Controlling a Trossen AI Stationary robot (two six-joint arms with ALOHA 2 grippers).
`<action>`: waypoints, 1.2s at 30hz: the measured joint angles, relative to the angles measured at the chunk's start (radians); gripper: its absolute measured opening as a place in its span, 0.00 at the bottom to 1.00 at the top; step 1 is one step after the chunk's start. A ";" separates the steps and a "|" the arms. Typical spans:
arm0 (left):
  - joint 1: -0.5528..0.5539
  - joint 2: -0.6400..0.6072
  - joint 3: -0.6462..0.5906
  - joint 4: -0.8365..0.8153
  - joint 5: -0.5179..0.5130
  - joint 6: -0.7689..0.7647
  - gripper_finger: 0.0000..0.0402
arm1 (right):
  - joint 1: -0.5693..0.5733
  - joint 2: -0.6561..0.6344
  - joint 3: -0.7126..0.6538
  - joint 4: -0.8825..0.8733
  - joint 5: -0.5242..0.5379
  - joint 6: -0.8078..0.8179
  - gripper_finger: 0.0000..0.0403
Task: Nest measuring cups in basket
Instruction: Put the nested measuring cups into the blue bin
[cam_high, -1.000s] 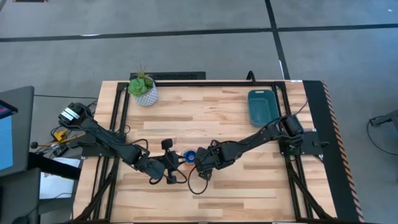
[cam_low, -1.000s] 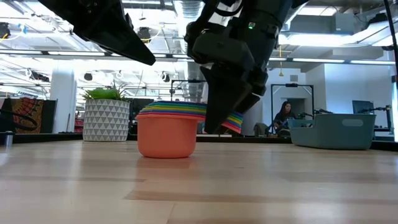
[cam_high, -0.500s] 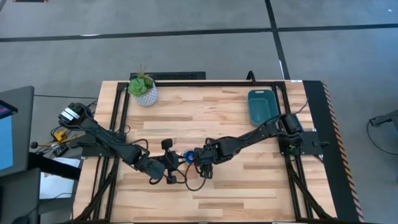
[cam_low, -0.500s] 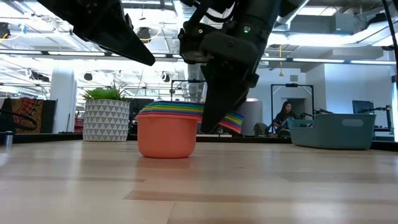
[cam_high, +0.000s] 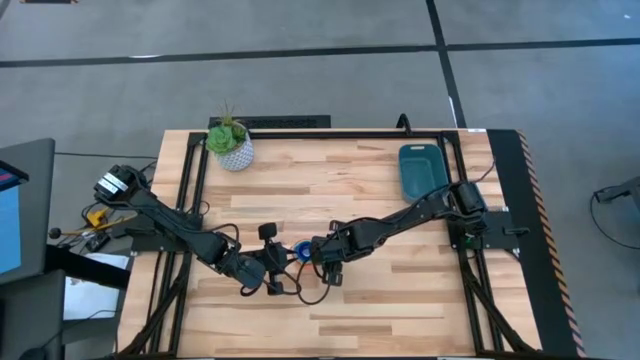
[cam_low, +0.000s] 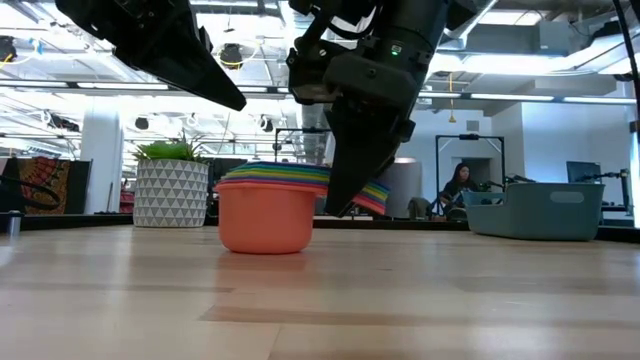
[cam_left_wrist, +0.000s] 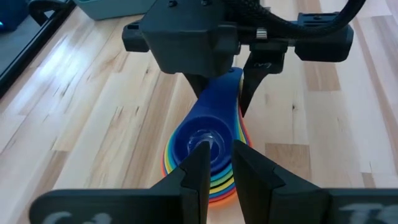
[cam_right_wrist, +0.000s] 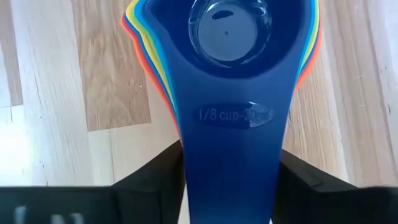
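Note:
The measuring cups (cam_low: 265, 215) stand nested in one stack on the table's middle, the orange one at the bottom and a dark blue one (cam_left_wrist: 202, 134) on top. Their flat handles (cam_low: 372, 195) fan out toward the table's right. My right gripper (cam_right_wrist: 230, 186) slants down over them, shut on the handles. My left gripper (cam_left_wrist: 217, 155) hovers above the stack's left side, slightly open and holding nothing. The dark teal basket (cam_high: 422, 170) rests flat at the far right. My right gripper pinches the stacked handles between its two fingers, one finger (cam_right_wrist: 152, 177) against each long edge of the blue top handle (cam_right_wrist: 230, 149), near its free end. The fingers come steeply from above and from the right, along the handles. The stack rests upright on the table.
A white pot with a green plant (cam_high: 232, 148) stands at the far left corner. Bare wood lies between the stack and the basket (cam_low: 540, 210), and along the near edge. A person sits in the room beyond the table.
My right gripper has shifted a little toward the table's left, onto the cups' handles, and has rolled about its own axis. Its fingers have closed in on the handles. The stack stays on the table.

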 joint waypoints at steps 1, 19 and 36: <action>0.000 0.000 0.000 0.000 0.000 0.000 0.14 | 0.000 0.000 0.000 0.000 0.000 -0.002 0.46; 0.000 0.000 0.000 -0.046 -0.022 -0.018 0.14 | 0.000 0.000 0.000 -0.014 0.003 -0.010 0.43; 0.000 -0.213 0.000 -0.307 -0.157 -0.105 0.14 | -0.003 -0.066 -0.002 -0.122 0.035 -0.026 0.41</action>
